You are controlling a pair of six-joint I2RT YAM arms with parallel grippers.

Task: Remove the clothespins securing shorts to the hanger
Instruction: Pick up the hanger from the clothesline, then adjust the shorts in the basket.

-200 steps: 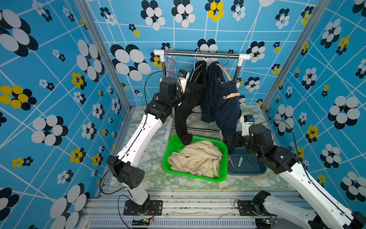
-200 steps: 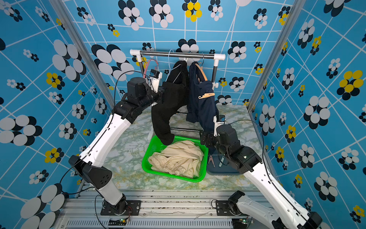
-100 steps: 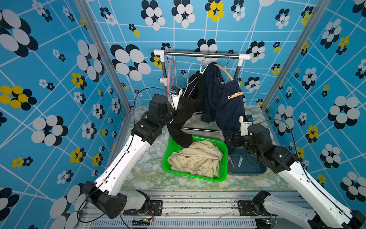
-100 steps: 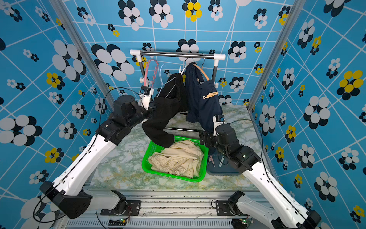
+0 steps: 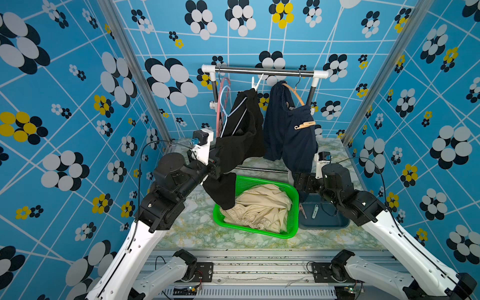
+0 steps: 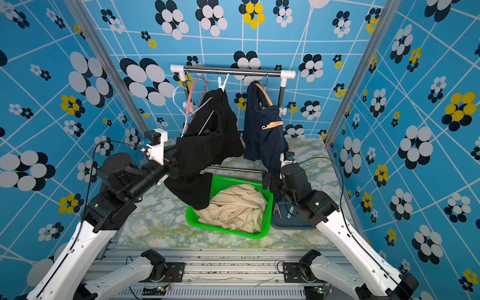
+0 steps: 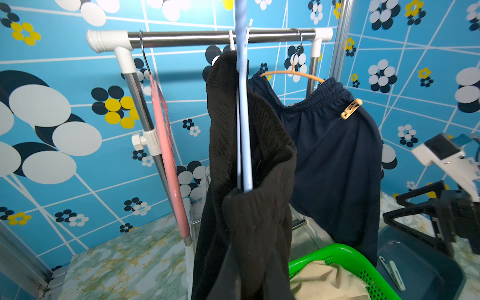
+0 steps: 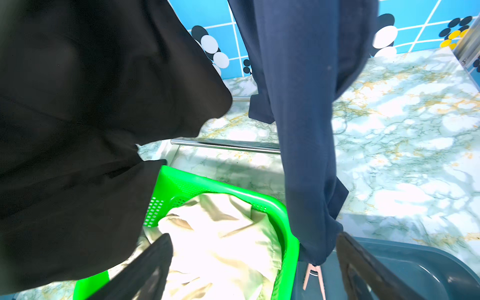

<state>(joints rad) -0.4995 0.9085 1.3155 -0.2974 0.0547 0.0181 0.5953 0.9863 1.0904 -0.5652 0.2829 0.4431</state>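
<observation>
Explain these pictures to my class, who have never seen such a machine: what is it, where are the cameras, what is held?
Two robot arms with pincers work at a clothes rail. Two pictures look down from overhead; two come from wrist cameras. The left gripper is shut on the black shorts, a white clothespin at their top. The right gripper hangs open by a dark tray holding loose clothespins. The navy shorts carry a tan clothespin. Beige shorts lie in a green basket on the marble table.
</observation>
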